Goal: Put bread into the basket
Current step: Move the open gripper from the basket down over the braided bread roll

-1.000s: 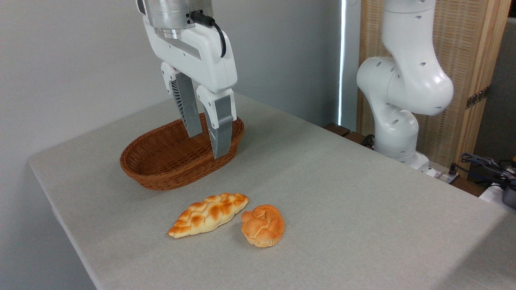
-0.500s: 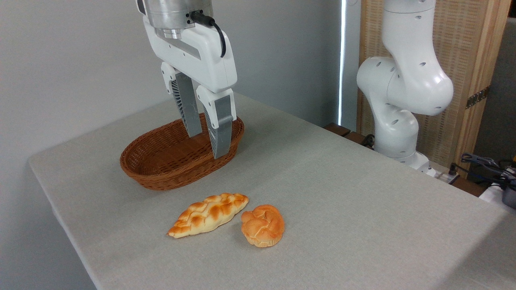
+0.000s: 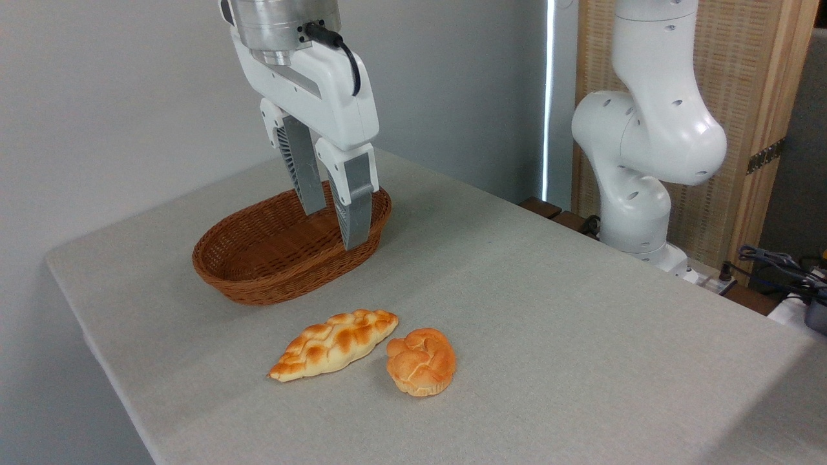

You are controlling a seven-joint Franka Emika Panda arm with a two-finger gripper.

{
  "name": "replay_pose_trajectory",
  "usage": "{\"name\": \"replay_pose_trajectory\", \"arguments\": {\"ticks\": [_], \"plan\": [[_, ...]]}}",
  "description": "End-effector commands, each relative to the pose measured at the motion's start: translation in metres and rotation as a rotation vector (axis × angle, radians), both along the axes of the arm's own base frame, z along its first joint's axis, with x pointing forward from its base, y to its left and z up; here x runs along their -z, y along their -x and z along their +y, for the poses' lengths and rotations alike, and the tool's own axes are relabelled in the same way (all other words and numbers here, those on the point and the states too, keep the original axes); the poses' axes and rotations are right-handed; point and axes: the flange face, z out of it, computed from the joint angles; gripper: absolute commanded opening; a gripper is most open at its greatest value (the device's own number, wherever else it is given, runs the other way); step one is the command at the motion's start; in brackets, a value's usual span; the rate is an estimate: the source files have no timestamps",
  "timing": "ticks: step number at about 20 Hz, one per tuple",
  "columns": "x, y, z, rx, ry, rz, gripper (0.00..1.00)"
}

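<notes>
Bread (image 3: 333, 345) lies on the table — looks light, soft, bumpy; best pinched across its middle. Gripper (image 3: 334, 226) spread, empty, above the basket (image 3: 258, 284).

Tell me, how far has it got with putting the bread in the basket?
Nothing looks done yet: the basket holds nothing, and the bread lies on the table in front of it, beside a round bun. The gripper hangs open and holds nothing, in front of the basket in this view. Left to do: reach the bread, grasp it, carry it over and drop it in.
</notes>
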Motion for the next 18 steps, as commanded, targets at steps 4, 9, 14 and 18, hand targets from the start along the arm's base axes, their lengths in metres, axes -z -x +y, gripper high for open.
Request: {"name": "replay_pose_trajectory", "arguments": {"ticks": [4, 9, 14, 18], "plan": [[0.033, 0.002, -0.044, 0.070, 0.027, -0.096, 1.00], [0.053, 0.035, -0.016, 0.024, 0.026, -0.087, 1.00], [0.116, 0.066, -0.019, 0.016, 0.026, -0.069, 1.00], [0.133, 0.061, -0.015, -0.014, 0.029, -0.109, 1.00]]}}
